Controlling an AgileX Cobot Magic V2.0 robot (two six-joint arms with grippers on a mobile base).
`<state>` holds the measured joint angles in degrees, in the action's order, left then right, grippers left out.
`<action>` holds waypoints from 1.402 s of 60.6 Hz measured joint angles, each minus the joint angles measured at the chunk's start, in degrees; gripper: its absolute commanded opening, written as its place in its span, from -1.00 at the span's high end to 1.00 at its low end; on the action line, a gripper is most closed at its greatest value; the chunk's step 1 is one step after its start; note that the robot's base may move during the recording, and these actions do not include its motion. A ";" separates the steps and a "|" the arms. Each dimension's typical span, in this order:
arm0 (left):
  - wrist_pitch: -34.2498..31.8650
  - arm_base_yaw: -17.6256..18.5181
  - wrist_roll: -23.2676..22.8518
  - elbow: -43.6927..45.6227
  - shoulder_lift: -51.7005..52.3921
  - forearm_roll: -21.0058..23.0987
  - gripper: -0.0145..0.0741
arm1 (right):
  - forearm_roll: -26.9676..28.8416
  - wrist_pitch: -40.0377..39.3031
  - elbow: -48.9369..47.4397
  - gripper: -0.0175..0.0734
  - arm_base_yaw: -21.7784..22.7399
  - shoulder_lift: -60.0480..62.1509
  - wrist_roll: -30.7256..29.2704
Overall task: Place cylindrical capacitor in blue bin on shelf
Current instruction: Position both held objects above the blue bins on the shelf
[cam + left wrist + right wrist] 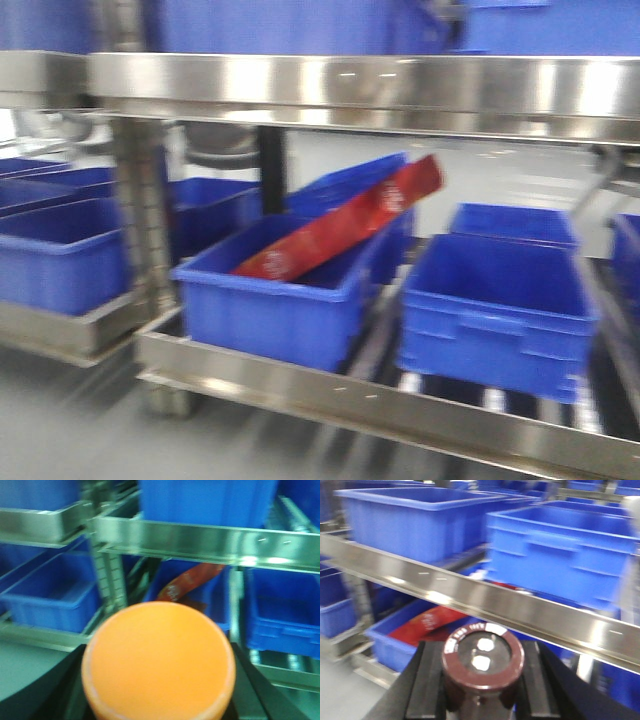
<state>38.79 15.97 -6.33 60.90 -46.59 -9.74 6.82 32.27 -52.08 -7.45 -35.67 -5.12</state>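
My right gripper point(483, 685) is shut on a dark maroon cylindrical capacitor point(483, 652) with two silver terminals on its top. It is held in front of the steel shelf's rail point(485, 600). Blue bins point(420, 515) stand on the tier above the rail, and another blue bin point(395, 650) holding a red packet point(432, 622) is below. My left gripper point(158, 690) is shut on an orange cylinder point(158, 655), whose round face hides the jaws, in front of the shelf point(200, 540). In the front view neither gripper shows.
In the front view the shelf point(360, 85) carries a blue bin point(270, 300) with the red packet point(340, 225) leaning in it. An empty blue bin point(495, 310) stands to its right and more bins point(60, 250) to the left. A steel post point(140, 220) stands between them.
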 measured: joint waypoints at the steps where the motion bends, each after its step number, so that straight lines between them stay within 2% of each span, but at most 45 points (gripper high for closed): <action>1: 0.00 0.00 0.00 0.00 0.00 0.00 0.92 | 0.00 0.00 0.00 0.88 0.00 0.00 0.00; 85: 0.00 0.00 0.00 0.00 0.00 0.00 0.92 | 0.00 0.00 0.00 0.88 0.00 0.00 0.00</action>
<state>38.79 15.97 -6.33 60.90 -46.59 -9.74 6.82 32.27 -52.08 -7.45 -35.67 -5.12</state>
